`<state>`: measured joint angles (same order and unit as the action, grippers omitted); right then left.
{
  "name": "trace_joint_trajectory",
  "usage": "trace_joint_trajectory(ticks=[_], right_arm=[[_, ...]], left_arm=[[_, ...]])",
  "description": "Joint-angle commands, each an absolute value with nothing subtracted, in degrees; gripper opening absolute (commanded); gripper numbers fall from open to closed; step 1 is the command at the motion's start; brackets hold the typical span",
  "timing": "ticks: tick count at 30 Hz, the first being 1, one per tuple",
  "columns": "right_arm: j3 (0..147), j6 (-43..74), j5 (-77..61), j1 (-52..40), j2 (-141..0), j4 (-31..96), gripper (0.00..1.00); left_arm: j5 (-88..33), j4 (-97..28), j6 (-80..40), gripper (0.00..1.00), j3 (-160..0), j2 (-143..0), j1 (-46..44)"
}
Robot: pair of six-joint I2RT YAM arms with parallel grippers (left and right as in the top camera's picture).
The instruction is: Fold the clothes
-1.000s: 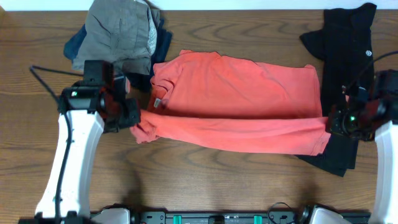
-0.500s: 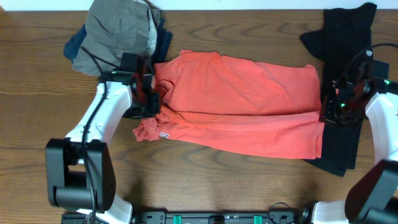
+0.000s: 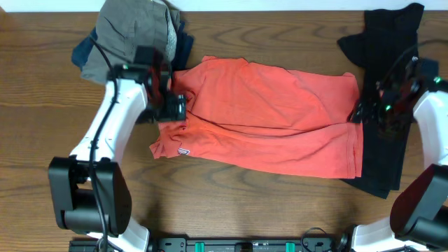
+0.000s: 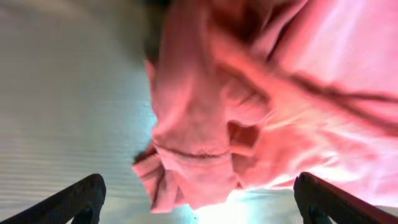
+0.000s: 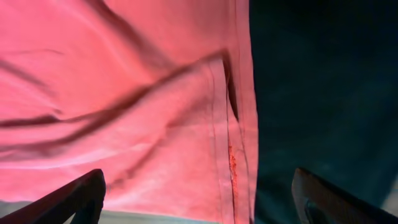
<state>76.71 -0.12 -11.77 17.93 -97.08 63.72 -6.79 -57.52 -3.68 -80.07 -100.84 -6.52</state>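
The coral-red T-shirt (image 3: 273, 119) lies flat across the middle of the table, its near long edge folded up over its body. My left gripper (image 3: 175, 108) hovers open over the shirt's crumpled left end (image 4: 205, 124), its jaws wide apart (image 4: 199, 208) and holding nothing. At the shirt's right hem (image 5: 230, 143), my right gripper (image 3: 360, 113) is also open (image 5: 202, 208), straddling the red hem and the black shirt (image 5: 323, 81). The black shirt (image 3: 385, 63) lies along the right side, partly under the red one.
A pile of grey-khaki (image 3: 129, 35) and navy (image 3: 183, 49) clothes sits at the back left, close behind my left arm. Bare wooden table (image 3: 245, 203) runs along the front.
Both grippers carried the red shirt's near edge toward the far side, then opened and let it go. The folded layer now rests on the shirt.
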Motion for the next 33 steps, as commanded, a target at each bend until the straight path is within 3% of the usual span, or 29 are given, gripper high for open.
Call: trace_joint_trajectory(ticks=[1,9,18,33], right_arm=[[85.03,-1.85,-12.32,18.13,-96.75,65.41,0.94],[91.20,-2.00,-12.29,16.38,-96.77,65.01,0.88],[91.09,-2.00,-12.29,13.98,-96.77,63.05,0.86],[91.07,-1.98,-12.27,12.99,-96.77,61.25,0.81]], left_arm=[[-5.30,-59.13,-1.39,0.98,-87.96,-99.55,-7.99],[-5.37,-47.33,1.93,0.98,-91.85,-103.26,-14.20],[-5.28,-31.75,3.92,0.98,-94.11,-116.55,-14.68],[-2.94,-26.17,13.89,0.98,-99.42,-127.76,-14.44]])
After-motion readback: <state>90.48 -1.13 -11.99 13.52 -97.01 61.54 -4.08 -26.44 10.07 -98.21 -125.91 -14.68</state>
